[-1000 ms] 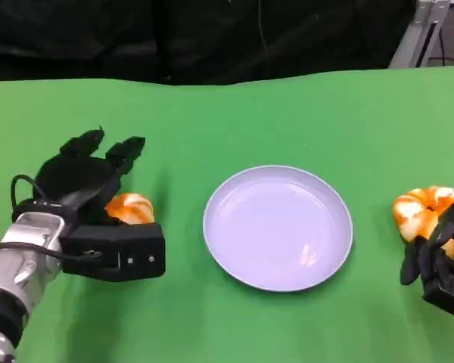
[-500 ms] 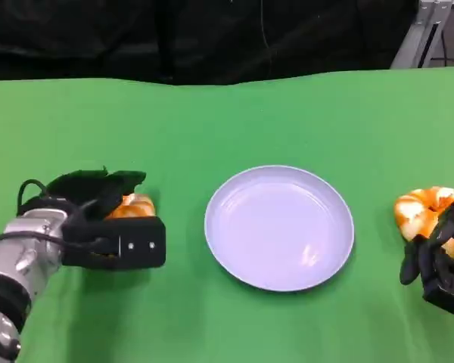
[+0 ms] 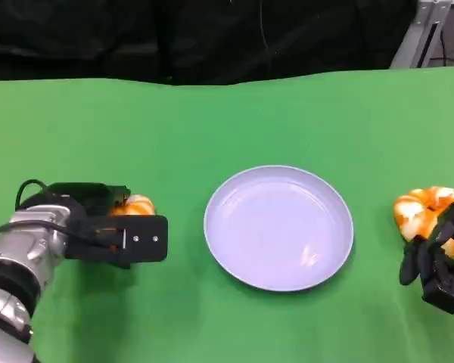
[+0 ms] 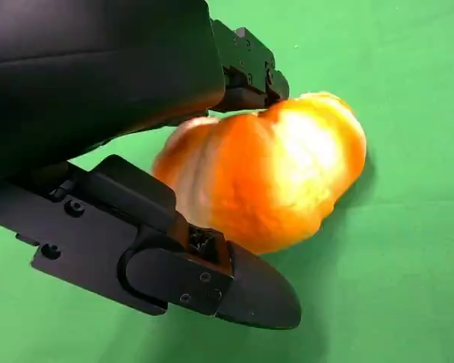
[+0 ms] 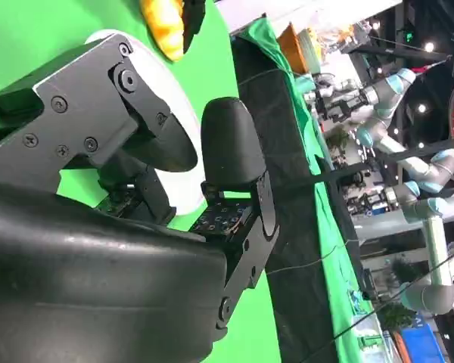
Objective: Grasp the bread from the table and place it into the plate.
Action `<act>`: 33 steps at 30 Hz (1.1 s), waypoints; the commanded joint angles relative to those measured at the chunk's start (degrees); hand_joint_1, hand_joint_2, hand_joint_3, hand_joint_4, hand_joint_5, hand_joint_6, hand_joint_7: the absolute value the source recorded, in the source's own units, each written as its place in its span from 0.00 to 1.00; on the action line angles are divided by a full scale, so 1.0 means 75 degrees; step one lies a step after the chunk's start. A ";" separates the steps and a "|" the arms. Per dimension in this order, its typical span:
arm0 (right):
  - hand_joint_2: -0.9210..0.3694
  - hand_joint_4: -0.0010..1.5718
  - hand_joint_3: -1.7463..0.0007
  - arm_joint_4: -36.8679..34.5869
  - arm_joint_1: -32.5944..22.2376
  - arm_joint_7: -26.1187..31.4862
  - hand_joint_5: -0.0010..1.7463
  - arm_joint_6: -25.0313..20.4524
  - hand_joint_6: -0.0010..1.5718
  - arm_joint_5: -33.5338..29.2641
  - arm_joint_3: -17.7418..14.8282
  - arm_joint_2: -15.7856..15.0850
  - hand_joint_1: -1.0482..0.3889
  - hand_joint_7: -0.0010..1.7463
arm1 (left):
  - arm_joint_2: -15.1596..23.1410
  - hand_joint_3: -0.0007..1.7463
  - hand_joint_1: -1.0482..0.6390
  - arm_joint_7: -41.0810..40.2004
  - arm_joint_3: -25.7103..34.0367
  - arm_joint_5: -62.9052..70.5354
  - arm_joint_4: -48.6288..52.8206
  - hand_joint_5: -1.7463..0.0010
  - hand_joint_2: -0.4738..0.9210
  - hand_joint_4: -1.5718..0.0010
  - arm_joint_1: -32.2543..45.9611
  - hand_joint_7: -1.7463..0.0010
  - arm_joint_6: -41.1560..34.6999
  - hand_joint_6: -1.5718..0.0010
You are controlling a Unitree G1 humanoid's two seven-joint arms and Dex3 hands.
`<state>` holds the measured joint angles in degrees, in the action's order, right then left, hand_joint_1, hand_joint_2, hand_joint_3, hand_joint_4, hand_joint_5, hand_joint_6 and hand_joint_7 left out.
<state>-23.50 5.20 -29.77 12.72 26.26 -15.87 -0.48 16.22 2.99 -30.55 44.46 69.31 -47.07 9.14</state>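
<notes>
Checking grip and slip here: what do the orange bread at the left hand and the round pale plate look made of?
Orange bread: looks like glossy moulded plastic or foam, given its smooth waxy sheen; probably a replica. Round pale plate: smooth, hard, seemingly plastic or melamine, with a faint glare patch.

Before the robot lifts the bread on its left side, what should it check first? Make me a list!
1. Left hand around the left bread: ok. The left wrist view shows black fingers on both sides of it.
2. Grip tight enough to lift: cannot tell. The bread seems to sit on the green table.
3. Plate ready to take bread: ok, nothing lies in it.
4. Path from the left bread to the plate: ok, just bare green cloth between them.
5. Right hand out of the way: ok, it sits beside the plate by the other bread.
</notes>
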 commanded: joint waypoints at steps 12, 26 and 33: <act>0.39 0.60 0.15 0.0071 -0.0082 -0.0063 1.00 0.0044 0.48 0.0087 -0.0077 -0.0089 0.71 0.98 | -0.0150 0.04 0.54 -0.1561 0.0313 -0.0680 0.0489 0.52 1.00 0.50 0.0255 0.96 0.0958 0.35; 0.39 0.59 0.15 0.0161 -0.0134 0.0029 1.00 0.0004 0.48 0.0032 -0.0072 -0.0112 0.71 0.98 | 0.0115 0.24 0.57 -0.3020 0.0426 -0.0645 -0.0545 0.00 1.00 0.60 0.0290 0.07 0.1519 0.67; 0.38 0.59 0.16 0.0150 -0.0127 0.0008 1.00 -0.0026 0.48 0.0045 -0.0069 -0.0144 0.71 0.98 | 0.0121 0.21 0.59 -0.2693 0.0495 -0.0685 -0.1945 0.00 1.00 0.59 0.0237 0.04 0.1660 0.65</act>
<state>-23.05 4.48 -29.86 12.68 26.26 -15.82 -0.55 16.08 -18.49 -27.34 39.87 58.25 -44.71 21.01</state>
